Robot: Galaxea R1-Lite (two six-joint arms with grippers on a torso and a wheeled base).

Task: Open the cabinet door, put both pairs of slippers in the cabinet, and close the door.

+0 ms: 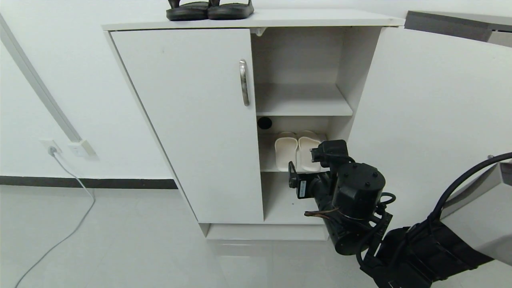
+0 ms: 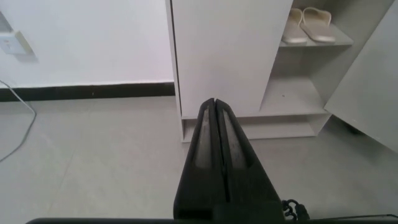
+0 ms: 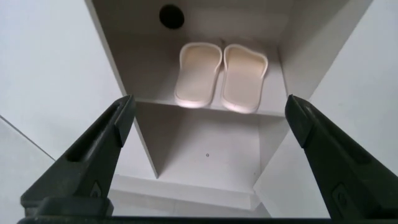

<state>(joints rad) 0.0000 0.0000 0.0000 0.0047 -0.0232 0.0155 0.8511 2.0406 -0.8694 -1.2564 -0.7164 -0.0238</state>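
Right tool [image 3: 209, 104] is wide open, white slippers [image 3: 221, 74] on a shelf [image 3: 155, 87] just ahead of it. Left tool [image 2: 214, 106] is clamped closed, empty. Black slippers [image 1: 210, 10] sit on the cabinet [image 1: 320, 18], well above both.

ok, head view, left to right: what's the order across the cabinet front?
wall socket → closed cabinet door → door handle → white slippers → open cabinet door

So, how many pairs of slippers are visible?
2. The cream pair lies on a shelf inside the cabinet; the black pair sits on the cabinet top. The shut door may hide more.
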